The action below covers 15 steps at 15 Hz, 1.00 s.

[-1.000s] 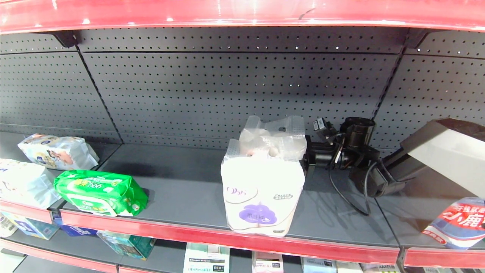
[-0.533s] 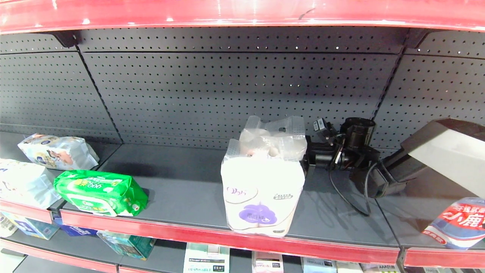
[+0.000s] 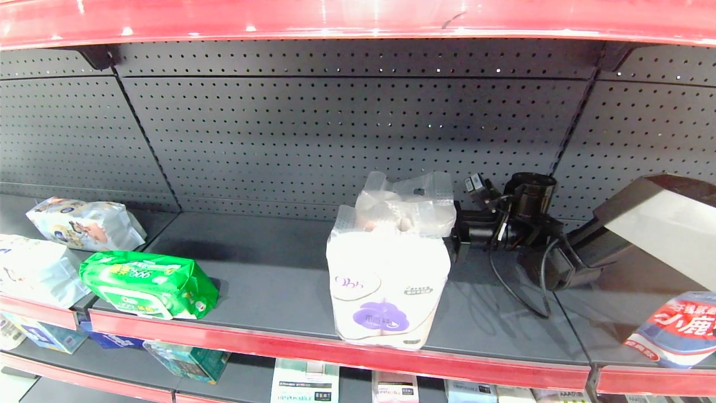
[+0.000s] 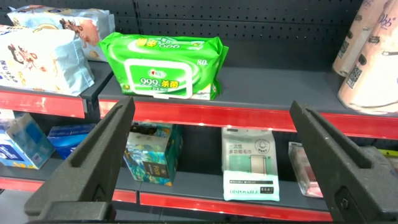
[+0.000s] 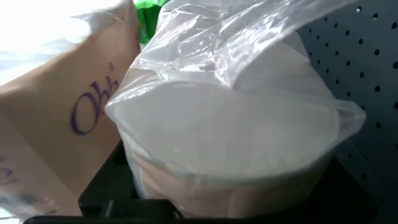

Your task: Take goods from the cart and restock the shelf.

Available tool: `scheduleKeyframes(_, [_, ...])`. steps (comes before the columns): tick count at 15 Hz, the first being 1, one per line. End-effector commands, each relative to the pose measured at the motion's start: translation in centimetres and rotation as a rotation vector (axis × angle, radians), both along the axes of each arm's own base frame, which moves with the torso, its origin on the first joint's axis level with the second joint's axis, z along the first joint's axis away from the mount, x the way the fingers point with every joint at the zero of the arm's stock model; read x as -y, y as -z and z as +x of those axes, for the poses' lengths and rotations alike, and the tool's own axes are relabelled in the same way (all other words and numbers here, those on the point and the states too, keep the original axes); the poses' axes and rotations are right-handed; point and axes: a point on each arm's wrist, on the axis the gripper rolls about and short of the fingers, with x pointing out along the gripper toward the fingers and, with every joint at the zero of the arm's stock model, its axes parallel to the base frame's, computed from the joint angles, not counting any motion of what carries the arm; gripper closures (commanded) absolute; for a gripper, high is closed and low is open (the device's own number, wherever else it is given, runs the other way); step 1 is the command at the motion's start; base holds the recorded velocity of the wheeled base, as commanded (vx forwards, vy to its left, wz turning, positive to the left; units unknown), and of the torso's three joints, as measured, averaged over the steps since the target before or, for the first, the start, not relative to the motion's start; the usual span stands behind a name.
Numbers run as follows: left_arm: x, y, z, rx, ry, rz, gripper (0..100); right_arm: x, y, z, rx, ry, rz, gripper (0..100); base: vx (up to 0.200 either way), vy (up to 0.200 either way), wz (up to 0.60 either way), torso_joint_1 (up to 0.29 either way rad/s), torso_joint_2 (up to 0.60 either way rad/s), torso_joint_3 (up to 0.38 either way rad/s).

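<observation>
A white toilet roll pack [image 3: 386, 280] with a purple print stands upright near the front of the grey shelf [image 3: 268, 274], its loose clear plastic top bunched up. My right gripper [image 3: 456, 238] is behind the pack on its right, shut on the upper back rolls. In the right wrist view the roll [image 5: 230, 143] sits close between the dark fingers [image 5: 106, 196]. My left gripper [image 4: 211, 162] is open and holds nothing, facing the shelf's red front strip [image 4: 249, 115] below a green wipes pack [image 4: 165, 65]. The toilet roll pack [image 4: 367, 56] shows at that view's edge.
The green wipes pack [image 3: 148, 284] lies at the shelf's front left, with pale tissue packs [image 3: 84, 224] beyond it. A red and blue pack [image 3: 677, 330] sits at the far right. Boxed goods [image 4: 249, 165] fill the lower shelf. A perforated back panel [image 3: 347, 129] closes the rear.
My right arm and gripper have shifted slightly to the right, and the pack's plastic top moved a little with them. The pack's base stays put.
</observation>
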Motion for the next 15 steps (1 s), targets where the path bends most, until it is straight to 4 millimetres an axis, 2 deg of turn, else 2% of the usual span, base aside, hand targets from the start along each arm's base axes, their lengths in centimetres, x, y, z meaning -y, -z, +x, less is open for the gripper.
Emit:
scheduleKeyframes(1, [0.00, 0.00, 0.00, 0.000, 0.000, 0.000, 0, 0.18, -0.12, -0.02, 0.004, -0.002, 0.001, 100, 0.000, 0.000, 0.00, 0.000, 0.00, 0.000])
scheduleKeyframes(15, [0.00, 0.00, 0.00, 0.000, 0.001, 0.000, 0, -0.26, -0.13, -0.25, 0.002, 0.015, -0.002, 100, 0.000, 0.000, 0.00, 0.000, 0.00, 0.000])
